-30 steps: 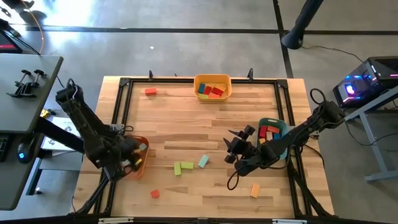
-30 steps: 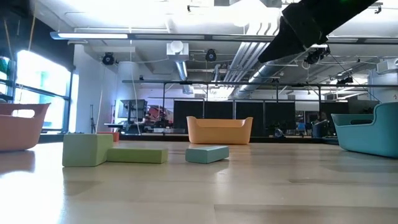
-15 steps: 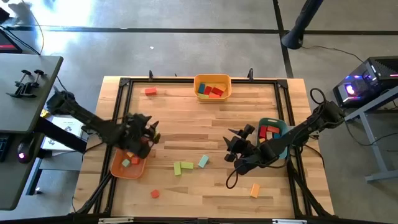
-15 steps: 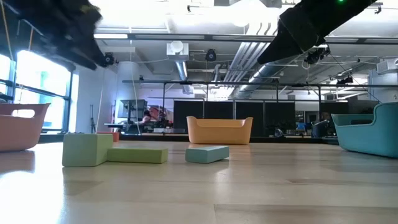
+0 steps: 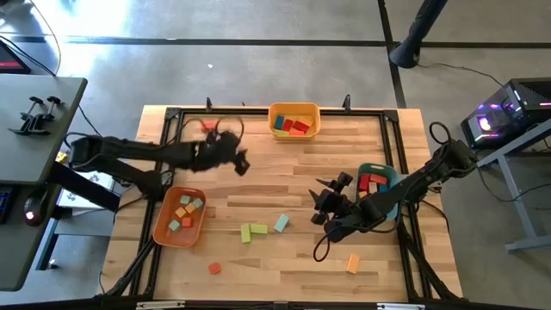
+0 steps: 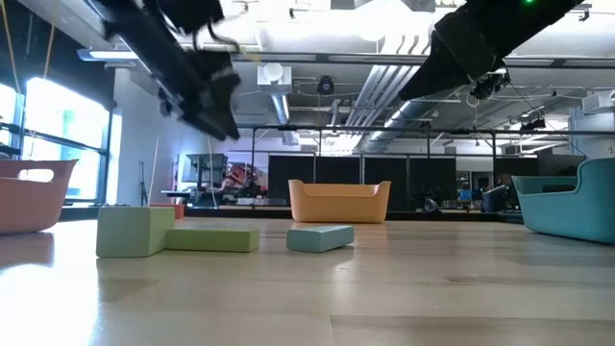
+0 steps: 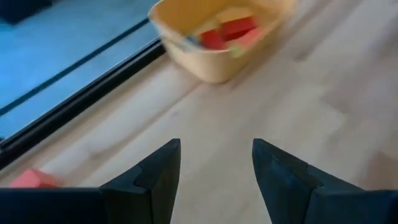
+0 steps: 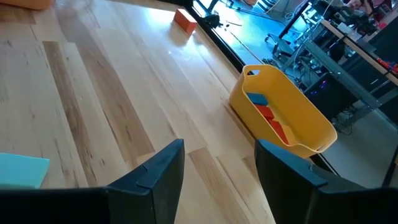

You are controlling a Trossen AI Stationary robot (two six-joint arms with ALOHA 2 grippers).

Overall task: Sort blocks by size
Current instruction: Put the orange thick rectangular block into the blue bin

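Left claw (image 5: 242,164) hangs open and empty above the pale wooden counter (image 5: 284,172) toward 11 o'clock. Right claw (image 5: 319,207) waits open near 4 o'clock. Green and teal painted blocks (image 5: 258,229) lie around 6 o'clock.

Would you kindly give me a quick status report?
Left gripper open, empty, above the table's far left. Right gripper open, waiting mid-table. Loose blocks remain. Nothing blocking.
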